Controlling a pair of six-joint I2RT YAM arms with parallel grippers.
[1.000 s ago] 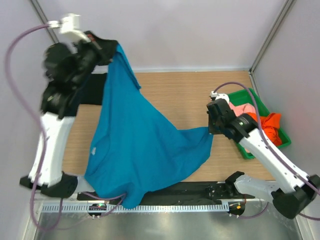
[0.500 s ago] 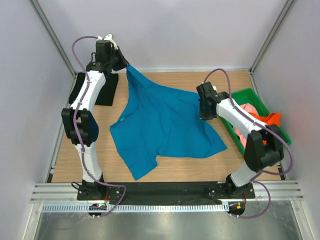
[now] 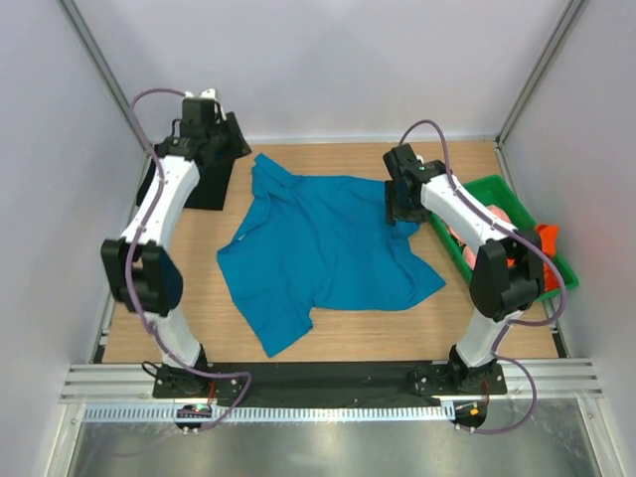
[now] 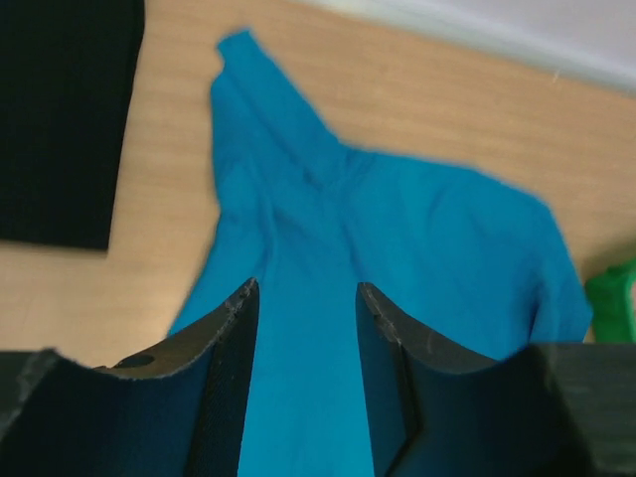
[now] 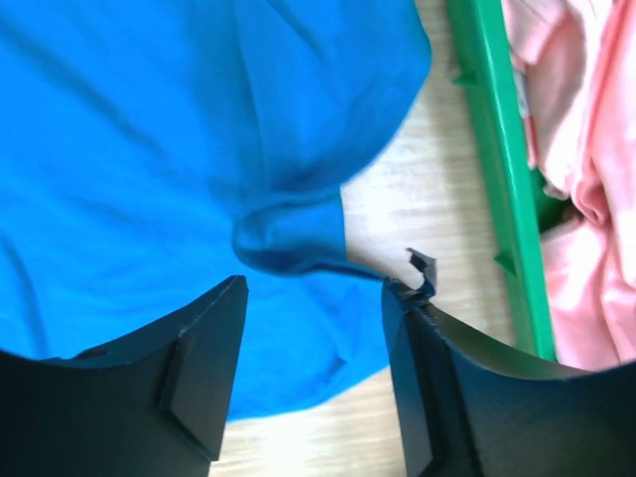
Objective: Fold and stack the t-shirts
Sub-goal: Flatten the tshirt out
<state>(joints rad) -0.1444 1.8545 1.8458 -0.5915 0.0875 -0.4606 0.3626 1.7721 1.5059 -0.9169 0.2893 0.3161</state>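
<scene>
The teal-blue t-shirt (image 3: pixel 328 248) lies spread and rumpled on the wooden table, collar toward the far left. My left gripper (image 3: pixel 237 147) hovers open above its far-left shoulder; in the left wrist view the left gripper (image 4: pixel 308 288) has only teal cloth (image 4: pixel 397 229) lying below its gap. My right gripper (image 3: pixel 397 204) stands open over the right sleeve; in the right wrist view the right gripper (image 5: pixel 313 283) shows the bunched sleeve (image 5: pixel 288 234) beneath it, not pinched. A black t-shirt (image 3: pixel 194 179) lies at the far left. The pink t-shirt (image 5: pixel 581 149) and the orange t-shirt (image 3: pixel 549 240) sit in the tray.
A green plastic tray (image 3: pixel 487 186) stands at the right edge, its rim (image 5: pixel 497 149) close beside my right gripper. Enclosure walls rise at the back and both sides. Bare wood (image 3: pixel 328 164) shows behind the teal shirt, and the metal rail (image 3: pixel 318 383) runs along the near edge.
Both grippers have opened and let go of the teal shirt, which went from hanging stretched in the air to lying on the table. Both arms came down toward the table.
</scene>
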